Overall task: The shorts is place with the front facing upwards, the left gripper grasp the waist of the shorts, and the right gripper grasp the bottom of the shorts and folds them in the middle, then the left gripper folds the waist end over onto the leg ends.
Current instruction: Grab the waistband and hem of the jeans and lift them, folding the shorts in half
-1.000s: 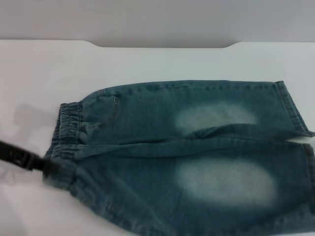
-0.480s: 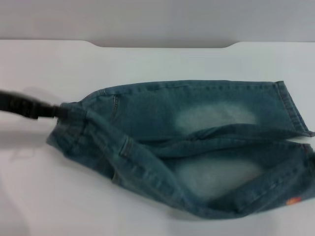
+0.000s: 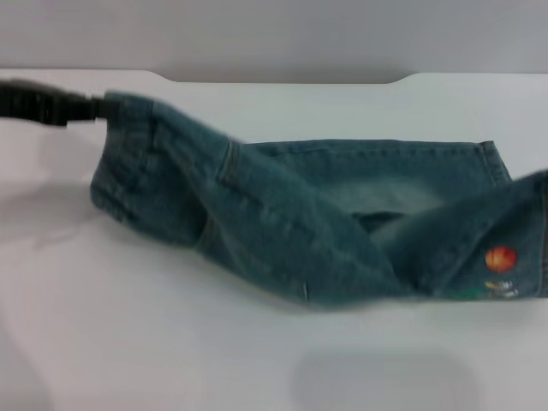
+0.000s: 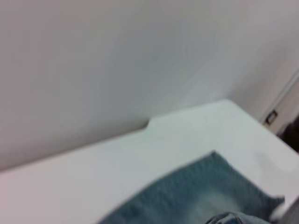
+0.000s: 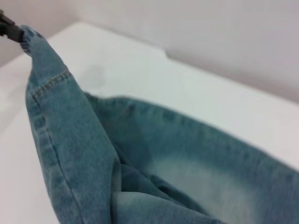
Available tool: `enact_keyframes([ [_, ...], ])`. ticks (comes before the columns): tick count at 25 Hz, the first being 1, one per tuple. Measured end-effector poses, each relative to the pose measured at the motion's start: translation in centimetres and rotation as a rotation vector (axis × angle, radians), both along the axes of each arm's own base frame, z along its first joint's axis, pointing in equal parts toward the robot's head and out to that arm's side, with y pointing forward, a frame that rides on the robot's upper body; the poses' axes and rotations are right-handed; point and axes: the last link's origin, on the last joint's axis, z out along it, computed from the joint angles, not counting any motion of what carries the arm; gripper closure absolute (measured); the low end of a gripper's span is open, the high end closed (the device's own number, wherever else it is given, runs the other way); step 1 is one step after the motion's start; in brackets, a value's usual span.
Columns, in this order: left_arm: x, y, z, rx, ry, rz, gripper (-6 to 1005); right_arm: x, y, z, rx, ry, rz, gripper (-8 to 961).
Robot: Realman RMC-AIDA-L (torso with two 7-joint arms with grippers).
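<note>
Denim shorts lie lengthwise left-to-right; left gripper, apparently clamping the waist, lifts that end.

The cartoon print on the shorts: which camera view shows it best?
The head view. The cartoon print shows there on the lifted near leg of the shorts, at the right end. The left wrist and right wrist views show only plain denim, no print.
</note>
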Motion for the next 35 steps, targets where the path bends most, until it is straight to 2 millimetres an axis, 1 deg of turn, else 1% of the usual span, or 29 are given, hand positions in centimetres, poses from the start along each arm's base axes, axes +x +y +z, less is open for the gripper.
enact_keyframes([
  [4,0.7,0.7,0.3,0.066,-0.043,-0.03,964,-0.5,0.3,0.9,0.069,0.017,0.027,934],
  [10,1.2,1.0,0.3,0.12,-0.078,-0.059,965,-1.1,0.4,1.6,0.134,0.063,0.063,935],
  [16,1.7,1.1,0.5,0.15,-0.097,-0.077,966,-1.1,0.2,2.4,0.198,0.082,0.082,935],
  [20,1.7,1.2,0.5,0.158,-0.099,-0.076,966,-0.6,0.4,3.0,0.254,0.073,0.066,935],
  [22,1.2,1.6,0.7,0.205,-0.097,-0.053,964,-0.2,0.5,3.2,0.278,0.07,0.054,935],
  [26,0.4,1.7,0.7,0.233,-0.092,-0.024,956,0.4,0.5,3.3,0.305,0.067,0.033,935],
  [35,-0.7,1.8,0.4,0.278,-0.082,0.024,938,1.1,0.5,3.5,0.349,0.066,0.023,934],
])
